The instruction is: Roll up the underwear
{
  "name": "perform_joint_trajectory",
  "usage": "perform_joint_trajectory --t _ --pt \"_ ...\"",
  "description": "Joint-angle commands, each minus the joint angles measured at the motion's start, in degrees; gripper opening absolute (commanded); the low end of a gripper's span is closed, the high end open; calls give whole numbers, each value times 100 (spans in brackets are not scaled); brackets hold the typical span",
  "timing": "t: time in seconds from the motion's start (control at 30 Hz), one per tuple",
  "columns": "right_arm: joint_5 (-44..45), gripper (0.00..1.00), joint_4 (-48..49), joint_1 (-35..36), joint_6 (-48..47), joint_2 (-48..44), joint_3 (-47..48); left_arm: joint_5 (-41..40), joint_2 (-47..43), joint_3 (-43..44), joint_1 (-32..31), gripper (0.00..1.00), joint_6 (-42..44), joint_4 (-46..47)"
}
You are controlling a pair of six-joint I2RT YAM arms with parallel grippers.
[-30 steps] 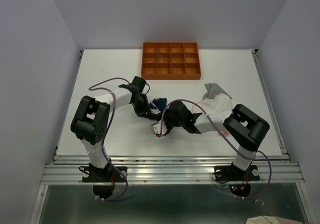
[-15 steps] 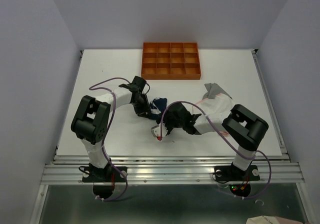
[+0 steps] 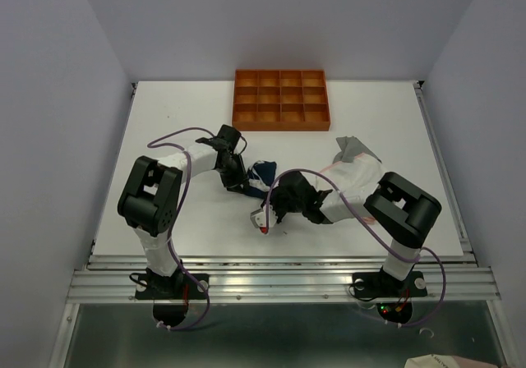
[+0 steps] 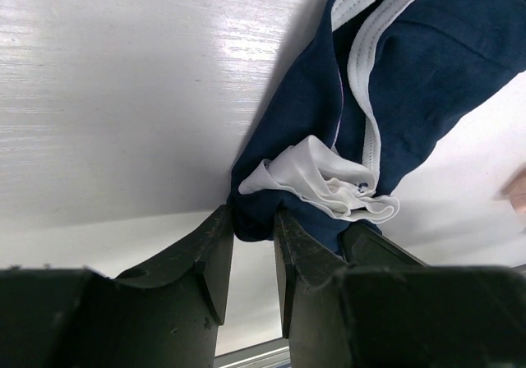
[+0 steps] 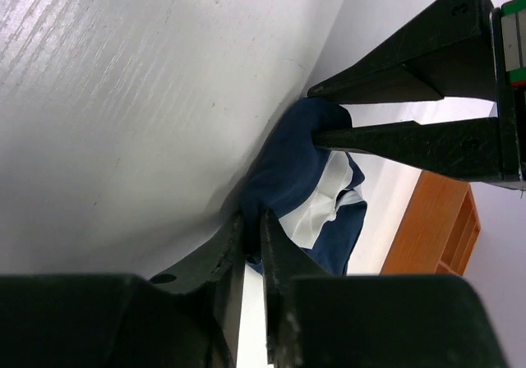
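A small navy blue cloth underwear (image 3: 263,171) with white trim lies bunched on the white table (image 3: 181,113), close to the middle, between the tips of the two black arms.

The left fingers (image 4: 209,253) reach it from about 9 o'clock and are clamped on a fold at its edge. In the left wrist view, dark cloth fills the narrow gap between them, and a crumpled white inner patch sits just beyond their tips. The right fingers (image 5: 226,253) come in from about 5 o'clock and are pressed almost together, pinching the near hem of the same garment. The right wrist view also shows the left fingers (image 5: 394,142) at 1 o'clock, biting the far side of the bundle. The garment is therefore held from two sides while its underside rests on the table.

At about 3 o'clock from the navy piece, well apart from it, a plain grey cloth garment (image 3: 355,148) lies rumpled. Just below it there seems to be a thin pale pink-white cloth (image 3: 339,171), mostly hidden behind the right arm (image 3: 403,208).

An orange tray with twelve square compartments (image 3: 281,126) stands at 12 o'clock near the table's far edge, apart from all the cloth.
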Motion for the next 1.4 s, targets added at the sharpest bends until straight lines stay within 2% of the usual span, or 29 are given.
perform_joint_trajectory --t 0.0,0.07,0.1,0.2,0.37,0.63,0.77,0.87,0.97,1.17,1.37 --pt "-225 10 89 61 160 24 -64 -528 462 -207 -43 35 236 -395" --pt "-260 2 89 61 466 50 -20 -510 401 -251 -43 35 236 -377" --pt "-277 1 107 61 764 51 15 -501 366 -268 -43 35 228 -342" --pt "-452 1 98 9 1536 42 120 -501 199 -330 -26 37 210 -333" --pt "-962 1 -86 -193 2874 -72 366 -449 -319 -549 -8 46 87 -228" --pt "-2482 1 -421 -625 5395 -108 700 -405 -873 -804 27 49 -89 -219" --pt "-2834 1 -403 -904 6293 85 806 -326 -1093 -866 36 49 -168 -271" --pt "-2993 1 -271 -1046 6944 156 859 -334 -1348 -866 36 54 -220 -271" --pt "-3282 1 -175 -1178 7568 243 885 -326 -1524 -849 45 55 -247 -271" --pt "-3222 1 624 -1240 8886 376 534 -220 -1682 -884 45 55 -230 -201" --pt "-3002 1 2354 -1424 10196 490 -309 -18 -1726 -963 36 57 -203 -26"
